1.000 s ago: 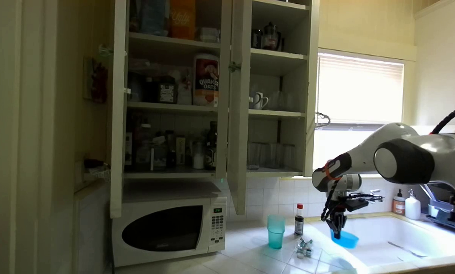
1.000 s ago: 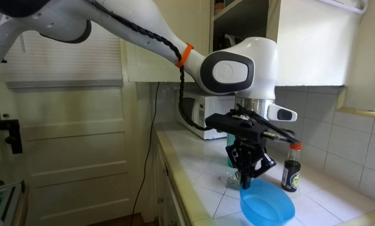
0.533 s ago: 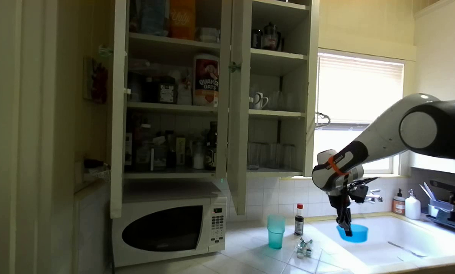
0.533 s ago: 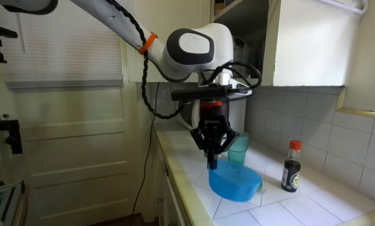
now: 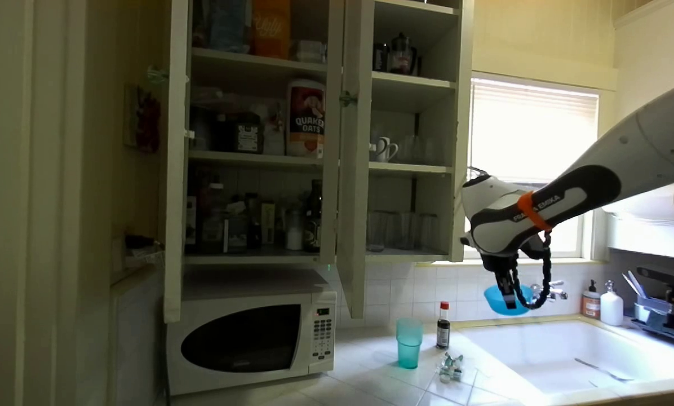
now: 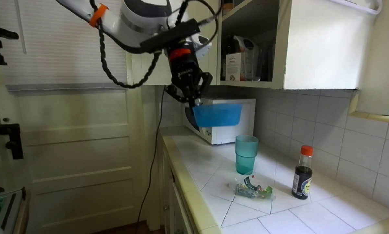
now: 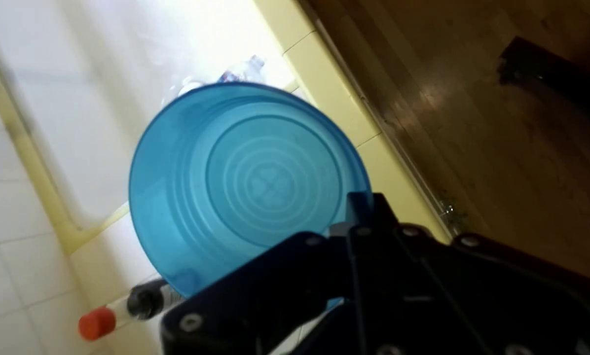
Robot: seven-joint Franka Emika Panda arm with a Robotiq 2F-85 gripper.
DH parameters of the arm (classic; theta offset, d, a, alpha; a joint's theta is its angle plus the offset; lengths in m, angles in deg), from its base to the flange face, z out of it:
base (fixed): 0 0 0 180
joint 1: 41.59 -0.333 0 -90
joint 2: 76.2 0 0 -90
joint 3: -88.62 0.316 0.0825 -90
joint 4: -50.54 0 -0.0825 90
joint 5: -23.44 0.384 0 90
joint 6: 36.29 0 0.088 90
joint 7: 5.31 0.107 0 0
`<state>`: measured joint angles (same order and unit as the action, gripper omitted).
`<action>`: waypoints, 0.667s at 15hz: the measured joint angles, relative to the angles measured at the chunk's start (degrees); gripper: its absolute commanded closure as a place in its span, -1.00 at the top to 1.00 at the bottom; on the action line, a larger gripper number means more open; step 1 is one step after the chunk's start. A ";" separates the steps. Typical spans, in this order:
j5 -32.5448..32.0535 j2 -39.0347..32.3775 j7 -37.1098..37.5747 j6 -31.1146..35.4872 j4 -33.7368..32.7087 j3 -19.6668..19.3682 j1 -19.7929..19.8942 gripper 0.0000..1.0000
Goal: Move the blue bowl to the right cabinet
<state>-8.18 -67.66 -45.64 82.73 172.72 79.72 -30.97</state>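
1. The blue bowl (image 6: pixel 218 115) hangs in the air, mouth up and nearly level, well above the worktop (image 6: pixel 292 221). The gripper (image 6: pixel 195 106) is clamped on its rim, one jaw inside the wall and one outside.
2. The right cabinet (image 5: pixel 441 124) stands to the left of the bowl in an exterior view. The pick-up looks done; the carrying and placing are left.
3. A single pinch at the edge bears all the weight, so a bump on the opposite side could twist the bowl in the grip or pull it loose.
4. The bowl looks lower than the lowest shelf (image 5: pixel 407 257). Moving left without enough lift would likely drive it into that shelf's front edge.
5. Clear glasses (image 5: pixel 402 231) line this shelf, and a white mug (image 5: pixel 382 148) stands on the one above. Pushing in at either level could topple something; the glass is faint and easy to misjudge.
6. The open door (image 5: pixel 353 214) bounds the opening on the left. A wide swing could strike it, and the looped cable (image 5: pixel 547 268) might catch on its edge.
7. Should the grip fail over the worktop, the bowl could knock down the cup (image 6: pixel 246 154) or the sauce bottle (image 6: pixel 301 175).
8. Letting go with the base only partly over a shelf would probably tip it off the near edge.
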 measured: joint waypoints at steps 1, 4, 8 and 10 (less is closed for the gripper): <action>-0.04 3.29 -1.41 0.04 0.78 0.44 -0.74 -0.98; 2.00 12.21 -7.15 0.24 1.73 0.48 -2.92 -0.93; 7.36 17.86 -14.77 -0.01 1.67 -1.59 -4.70 -0.93; 7.49 17.62 -15.03 -0.01 1.80 -1.88 -4.93 -0.98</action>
<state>-0.69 -50.04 -60.66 82.72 174.52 77.84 -35.90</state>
